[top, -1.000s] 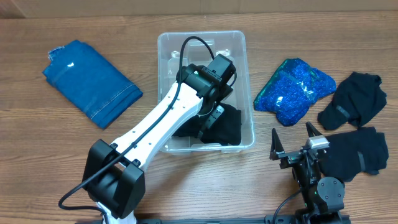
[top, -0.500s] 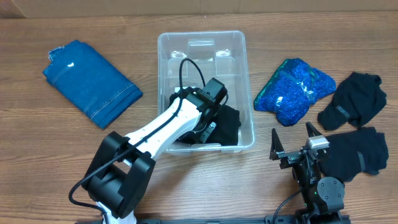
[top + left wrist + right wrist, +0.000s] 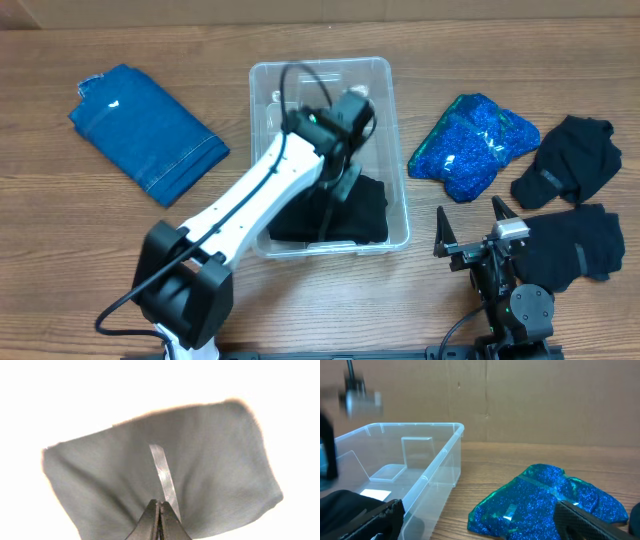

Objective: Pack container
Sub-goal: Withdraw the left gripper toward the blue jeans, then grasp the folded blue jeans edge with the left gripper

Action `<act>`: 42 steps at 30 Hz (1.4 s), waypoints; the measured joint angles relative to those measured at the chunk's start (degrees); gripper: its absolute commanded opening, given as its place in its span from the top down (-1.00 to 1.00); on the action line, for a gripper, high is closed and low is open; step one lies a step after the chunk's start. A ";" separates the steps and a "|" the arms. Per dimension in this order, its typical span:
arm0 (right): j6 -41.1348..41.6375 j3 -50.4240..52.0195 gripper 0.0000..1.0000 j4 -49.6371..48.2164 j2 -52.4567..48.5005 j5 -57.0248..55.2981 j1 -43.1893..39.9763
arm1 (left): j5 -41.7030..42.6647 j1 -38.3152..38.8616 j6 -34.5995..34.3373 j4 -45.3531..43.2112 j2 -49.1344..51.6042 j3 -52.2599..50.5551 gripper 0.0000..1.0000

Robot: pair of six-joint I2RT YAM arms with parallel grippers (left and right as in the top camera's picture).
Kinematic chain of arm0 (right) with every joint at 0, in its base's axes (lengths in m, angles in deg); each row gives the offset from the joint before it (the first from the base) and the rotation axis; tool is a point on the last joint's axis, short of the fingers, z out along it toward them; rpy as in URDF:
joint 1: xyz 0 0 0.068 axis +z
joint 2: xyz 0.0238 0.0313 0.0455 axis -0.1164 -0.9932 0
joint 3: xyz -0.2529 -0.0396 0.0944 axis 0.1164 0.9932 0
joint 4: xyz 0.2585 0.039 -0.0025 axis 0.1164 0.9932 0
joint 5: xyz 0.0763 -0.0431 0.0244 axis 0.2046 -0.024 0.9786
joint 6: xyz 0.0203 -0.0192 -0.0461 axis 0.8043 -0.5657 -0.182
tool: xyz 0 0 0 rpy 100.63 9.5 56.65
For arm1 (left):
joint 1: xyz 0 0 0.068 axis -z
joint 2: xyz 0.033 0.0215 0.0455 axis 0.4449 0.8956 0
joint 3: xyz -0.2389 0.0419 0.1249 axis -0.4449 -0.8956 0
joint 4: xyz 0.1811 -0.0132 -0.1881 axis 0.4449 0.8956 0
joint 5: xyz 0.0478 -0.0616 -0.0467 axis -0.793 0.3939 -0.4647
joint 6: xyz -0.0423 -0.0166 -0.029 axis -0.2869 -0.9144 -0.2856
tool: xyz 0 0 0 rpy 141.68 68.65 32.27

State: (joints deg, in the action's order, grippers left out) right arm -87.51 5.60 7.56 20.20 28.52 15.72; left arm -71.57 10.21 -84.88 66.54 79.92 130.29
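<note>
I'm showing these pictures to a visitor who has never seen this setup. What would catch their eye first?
First, the white left arm reaching diagonally into the clear container at the middle of the table, its hand shut above a black cloth lying in the container's near end. Next come the glittery blue pouch just right of the container and the folded denim at far left.
</note>
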 measured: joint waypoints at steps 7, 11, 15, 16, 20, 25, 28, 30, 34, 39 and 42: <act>0.00 0.00 -1.00 0.00 0.00 -0.02 0.00 | -4.83 -12.57 -6.14 2.69 -14.25 7.96 0.91; 0.00 0.00 -1.00 0.04 0.00 0.00 0.00 | 0.00 -38.75 -7.37 5.25 -23.41 8.70 0.92; 0.02 0.00 -1.00 0.02 0.00 0.02 0.00 | 10.19 -58.49 -5.79 4.68 -25.57 6.05 0.92; 0.00 0.00 -1.00 0.04 0.00 -0.02 0.00 | 13.25 -62.84 -5.11 4.13 -25.79 3.87 0.92; 0.02 0.00 -1.00 0.04 0.00 0.02 0.00 | 21.99 -75.49 -3.08 -3.63 -26.16 -10.05 0.39; 0.02 0.00 -1.00 0.02 0.00 -0.02 0.00 | 31.78 -84.00 -2.62 -20.04 -25.42 -29.49 -1.00; 0.02 0.00 -1.00 0.00 0.00 0.00 0.00 | 34.95 -83.97 -2.64 -27.67 -25.22 -35.58 -0.99; 0.00 0.00 -1.00 0.00 0.00 0.00 0.00 | 36.39 -83.84 -2.67 -29.64 -25.09 -36.79 -1.00; 0.02 0.00 -1.00 0.02 0.00 0.00 0.00 | 38.62 -83.32 -2.86 -32.65 -24.70 -37.07 -1.00; 0.02 0.00 -1.00 0.00 0.00 0.02 0.00 | 43.08 -83.10 -2.89 -35.23 -17.11 -37.07 -1.00; -0.02 0.00 -1.00 0.02 0.00 0.00 0.00 | 46.84 -82.12 -2.84 -38.05 -9.35 -37.07 -1.00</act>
State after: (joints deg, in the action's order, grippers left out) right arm -87.53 5.60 7.58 20.20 28.52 15.72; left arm -24.73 -71.91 -87.72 28.48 70.56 93.22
